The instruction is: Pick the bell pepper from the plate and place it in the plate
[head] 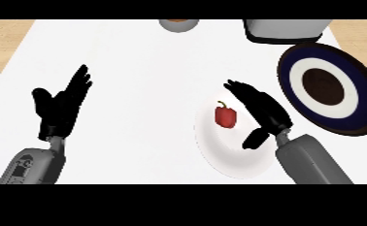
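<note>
Your right hand (267, 116) is over the right side of the white plate (231, 159). Its fingers are stretched straight toward the upper left and the thumb hangs apart below them, so the hand is open and grips nothing. The bell pepper (225, 117) lies on that plate just left of the palm, in the gap between fingers and thumb. It is red, with its stem pointing up the view, and a strip of white shows between it and the hand, so the two are not touching.

A dark blue plate (319, 53) with a white ring and a brown centre sits just right of the hand, close to the white plate's edge.

Your left hand (57, 111) rests well apart at the left of the white counter (143, 74), fingers straight and up, open too.

Along the far edge, both cut off by the view, sit a grey round object (177, 24) and a grey container (285, 28) with a dark rim.
</note>
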